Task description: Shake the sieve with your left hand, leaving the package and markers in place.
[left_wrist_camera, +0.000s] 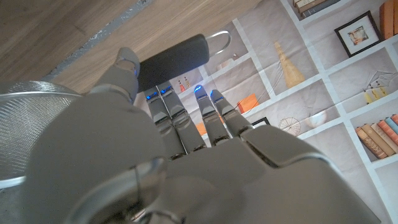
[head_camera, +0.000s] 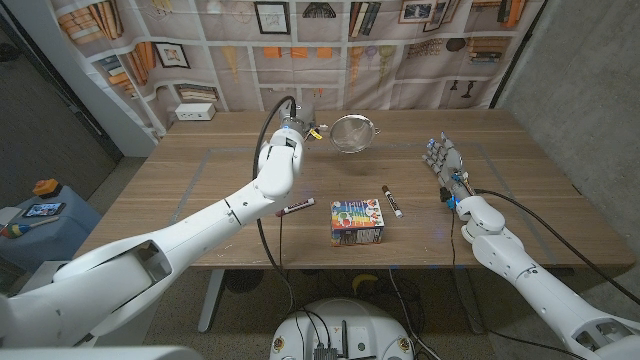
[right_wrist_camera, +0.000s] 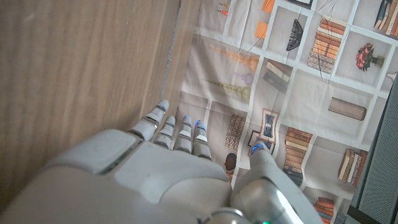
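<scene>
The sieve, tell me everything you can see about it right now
The sieve is a round bowl of fine silvery wire mesh with a metal rim and a dark handle that ends in a wire hanging loop, as the left wrist view shows. The left hand grips that handle and holds the sieve at the far middle of the wooden table. Its bowl looks empty. Whether it touches the tabletop or hangs just above it cannot be told.

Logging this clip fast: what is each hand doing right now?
Left hand: holding the sieve by its black handle.
Right hand: open, holding nothing, fingers apart.
</scene>
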